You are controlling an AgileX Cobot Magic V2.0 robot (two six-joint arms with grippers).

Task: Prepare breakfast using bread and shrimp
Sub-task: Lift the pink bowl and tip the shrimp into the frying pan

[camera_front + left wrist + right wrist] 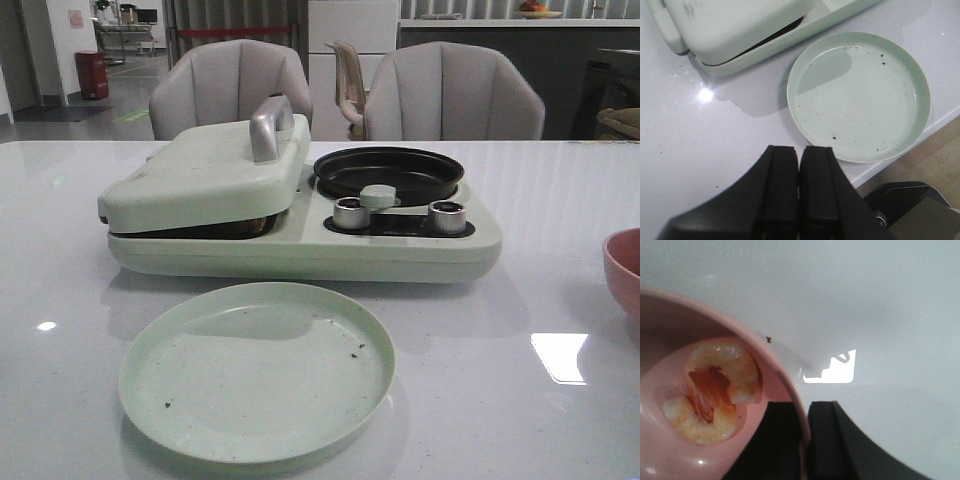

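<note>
The shrimp (715, 390), curled and pink-orange with whitish flesh, lies in a pink bowl (771, 356). My right gripper (807, 407) is closing on that bowl's rim, with one finger inside the wall and the other outside. In the front view only a part of the pink bowl (622, 270) shows at the right edge of the table. My left gripper (800, 150) is shut on nothing and hangs over the white table beside a pale green plate (860, 95). The bread is out of view. Neither arm shows in the front view.
A pale green cooker (300, 245) stands mid-table behind the empty, crumb-specked plate (257, 372). Its lid (210, 175) with a metal handle rests slightly ajar on the left; a black round pan (388, 172) and two knobs sit on the right. The table's front edge (900, 150) is near.
</note>
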